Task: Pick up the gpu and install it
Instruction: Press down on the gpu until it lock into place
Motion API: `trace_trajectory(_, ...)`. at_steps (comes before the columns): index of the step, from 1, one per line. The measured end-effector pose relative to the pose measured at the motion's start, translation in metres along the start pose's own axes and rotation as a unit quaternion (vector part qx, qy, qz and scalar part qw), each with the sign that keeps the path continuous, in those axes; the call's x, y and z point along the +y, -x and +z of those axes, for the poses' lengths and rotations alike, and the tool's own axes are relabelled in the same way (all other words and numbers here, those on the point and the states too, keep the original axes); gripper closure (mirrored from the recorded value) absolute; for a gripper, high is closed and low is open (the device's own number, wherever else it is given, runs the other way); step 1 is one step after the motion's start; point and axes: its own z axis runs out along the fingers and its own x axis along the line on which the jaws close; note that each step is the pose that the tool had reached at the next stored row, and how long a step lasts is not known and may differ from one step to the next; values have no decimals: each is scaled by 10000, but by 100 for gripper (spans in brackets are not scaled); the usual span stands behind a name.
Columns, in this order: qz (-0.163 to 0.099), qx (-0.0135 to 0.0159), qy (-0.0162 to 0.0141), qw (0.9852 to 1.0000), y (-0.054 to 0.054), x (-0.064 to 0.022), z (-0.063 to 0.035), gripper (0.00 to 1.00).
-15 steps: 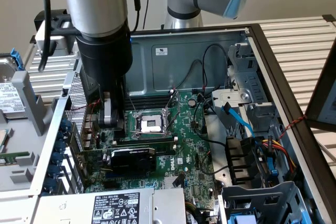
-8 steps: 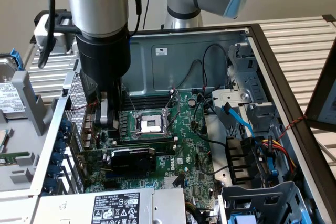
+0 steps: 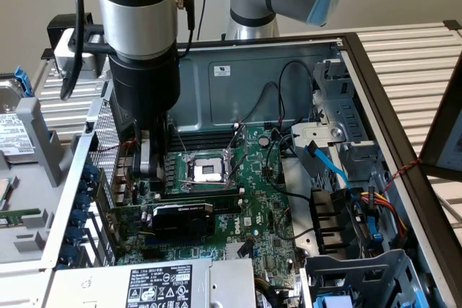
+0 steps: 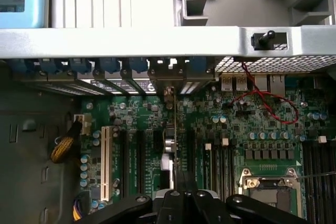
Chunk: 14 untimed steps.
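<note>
The gpu (image 3: 182, 220) stands on its edge in a slot of the motherboard (image 3: 253, 207), inside the open case (image 3: 361, 55). In the exterior view its black shroud is seen from the side, at about 7 o'clock from the CPU socket (image 3: 206, 171), and its bracket end points toward the perforated rear wall (image 3: 105, 135) at the exterior view's left. In the wrist view the gpu (image 4: 173, 145) appears edge-on as a thin vertical line, running from the gripper up to the row of blue slot clips (image 4: 105, 66).

The gripper (image 3: 148, 160) hangs just above the motherboard, at about 11 o'clock from the gpu in the exterior view, close to the rear wall. Its fingers are pressed together. In the wrist view the gripper (image 4: 181, 200) sits over the near end of the card's top edge; whether it touches the card I cannot tell.

A red wire (image 4: 270, 106) loops over the board near the rear ports. At 3 o'clock from the socket, black cables (image 3: 289, 106) cross the board, and further right lies a blue cable (image 3: 328, 164). A power supply (image 3: 155, 283) with a label sits at 6 o'clock from the gpu.
</note>
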Motion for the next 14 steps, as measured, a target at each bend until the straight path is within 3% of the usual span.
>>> trace_trajectory(7, 1, 2, 12, 10000, -21, 12, 84, 89)
trace_trajectory(14, 1, 0, 4, 10000, -60, 45, 118, 89)
